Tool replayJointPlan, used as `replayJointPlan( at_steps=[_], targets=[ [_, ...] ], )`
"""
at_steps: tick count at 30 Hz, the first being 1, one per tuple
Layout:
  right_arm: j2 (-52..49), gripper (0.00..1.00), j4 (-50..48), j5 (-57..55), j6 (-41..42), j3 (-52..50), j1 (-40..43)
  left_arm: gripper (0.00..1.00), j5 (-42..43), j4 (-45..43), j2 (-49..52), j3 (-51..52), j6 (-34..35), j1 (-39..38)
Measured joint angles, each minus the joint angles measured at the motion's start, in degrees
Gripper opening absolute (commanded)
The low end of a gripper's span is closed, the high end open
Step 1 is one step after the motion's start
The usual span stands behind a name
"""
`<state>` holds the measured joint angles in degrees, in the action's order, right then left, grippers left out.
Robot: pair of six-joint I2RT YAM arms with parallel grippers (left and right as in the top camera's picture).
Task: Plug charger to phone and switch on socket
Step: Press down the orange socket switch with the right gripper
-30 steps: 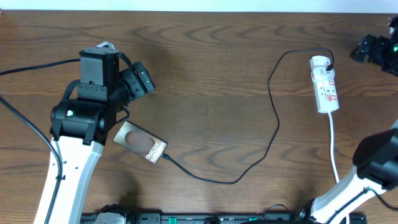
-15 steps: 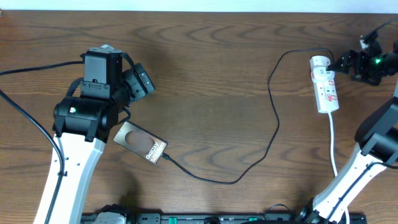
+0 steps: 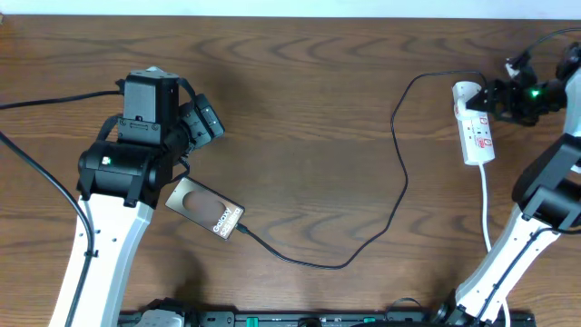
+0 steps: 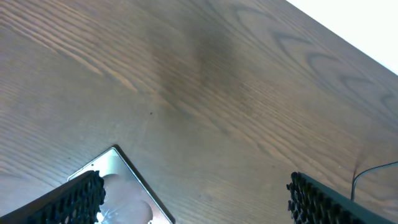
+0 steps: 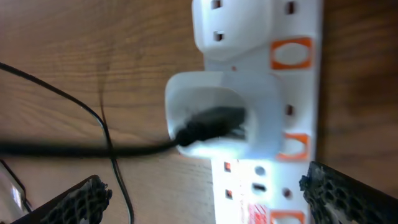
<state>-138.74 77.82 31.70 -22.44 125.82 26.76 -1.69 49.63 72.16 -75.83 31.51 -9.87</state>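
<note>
Your right end effector (image 3: 490,98) now sits over the socket (image 3: 477,132), moved in from the desk edge, spread wide, probably to reach its switch.

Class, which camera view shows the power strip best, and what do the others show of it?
The right wrist view: the power strip is close up, its orange switches and plugged-in white adapter plain to see. Overhead shows it whole but small. The left wrist view misses it.
</note>
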Motion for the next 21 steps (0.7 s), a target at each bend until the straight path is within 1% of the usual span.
replayJointPlan(
  at_steps=[7, 21],
  targets=[
    [-1.5, 0.99, -1.3, -2.4, -0.1, 0.0, -2.6, 0.93, 0.0, 0.7, 0.0, 0.0, 0.0, 0.0],
    [-1.5, 0.99, -2.0, -4.3, 2.8, 0.0, -3.4, 0.93, 0.0, 0.9, 0.0, 0.0, 0.0, 0.0]
  ],
)
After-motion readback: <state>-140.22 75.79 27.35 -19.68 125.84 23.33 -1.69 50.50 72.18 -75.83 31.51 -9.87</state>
